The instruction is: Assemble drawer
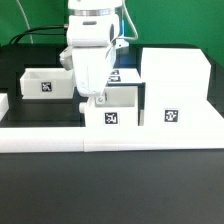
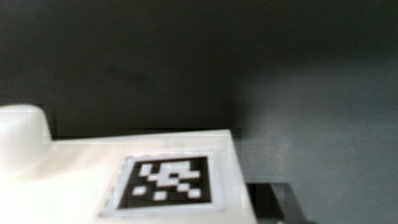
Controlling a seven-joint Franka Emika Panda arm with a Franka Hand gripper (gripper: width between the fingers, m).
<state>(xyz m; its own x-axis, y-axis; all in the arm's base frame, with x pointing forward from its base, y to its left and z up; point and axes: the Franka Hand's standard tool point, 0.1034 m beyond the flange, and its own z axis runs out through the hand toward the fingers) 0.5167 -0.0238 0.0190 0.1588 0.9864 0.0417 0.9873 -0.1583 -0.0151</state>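
You see the tall shell (image 1: 175,85) standing at the exterior view's right behind the border rail (image 1: 60,138), one tray (image 1: 128,112) close to its side and the second tray (image 1: 30,85) well apart toward the left. The gripper (image 1: 92,100) hangs at the middle tray's left wall. You cannot tell its opening; the wrist view shows one finger (image 2: 18,140) beside a tagged white face (image 2: 169,183).

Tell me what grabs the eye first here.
The gripper hangs mid-frame over the near tray, by its wall on the exterior view's left. The tall shell stands at that tray's other side; a second tray sits farther back at the exterior view's left.
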